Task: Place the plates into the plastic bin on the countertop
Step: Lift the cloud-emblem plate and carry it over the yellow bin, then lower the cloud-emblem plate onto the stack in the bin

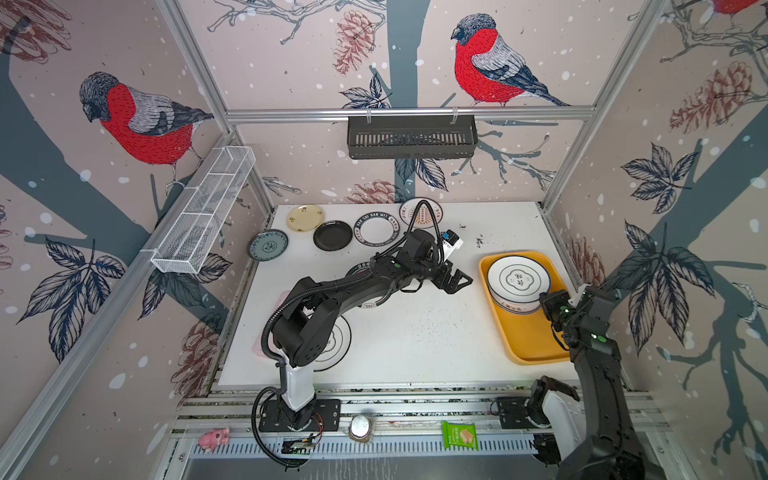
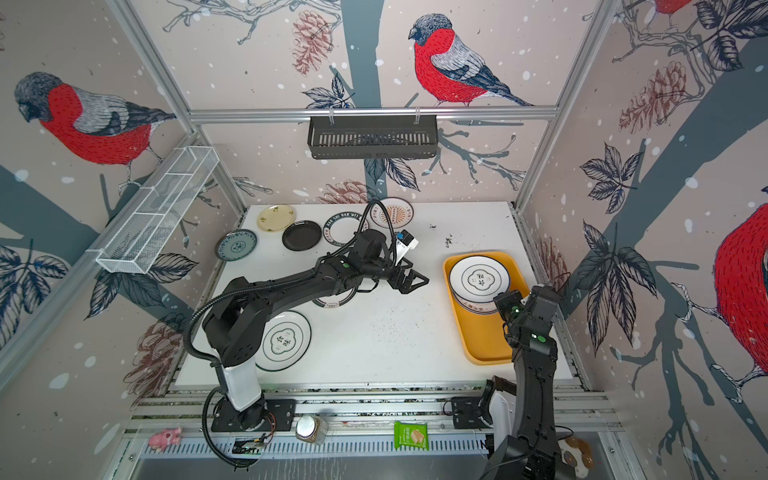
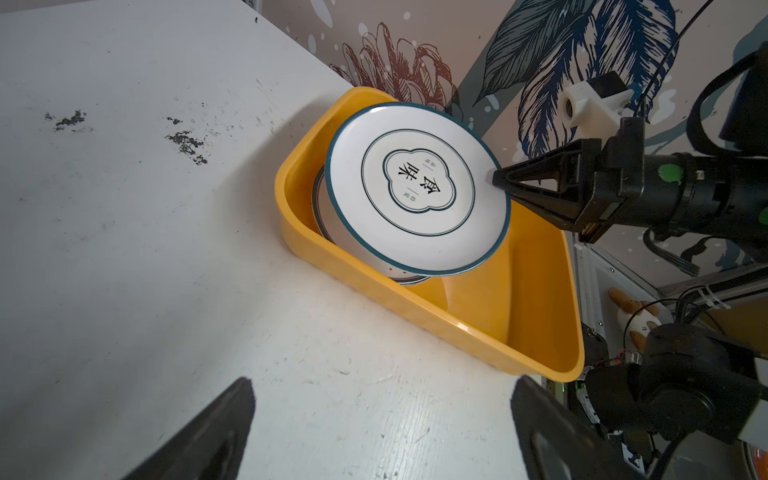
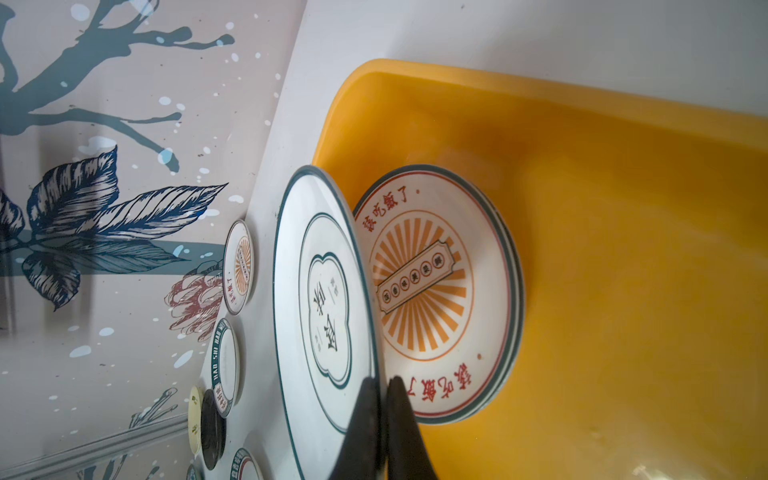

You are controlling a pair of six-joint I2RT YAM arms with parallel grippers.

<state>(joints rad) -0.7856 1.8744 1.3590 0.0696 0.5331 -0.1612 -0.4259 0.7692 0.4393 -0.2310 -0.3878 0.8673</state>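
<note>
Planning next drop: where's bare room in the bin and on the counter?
Free: near half of the mustard-yellow rectangular plastic bin, beside its plate stack; middle of the white countertop, between bin and left arm. Crowded: far-left plate row.

Bright even light, soft shadows, warped edges.

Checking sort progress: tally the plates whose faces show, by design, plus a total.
Emblem plate: 2
Sunburst plate: 2
Lettered-rim plate: 2
Black plate: 1
Cream-yellow plate: 1
Blue-grey plate: 1
Total: 9. More rims show under the sunburst plate in the bin, faces hidden, uncounted.
</note>
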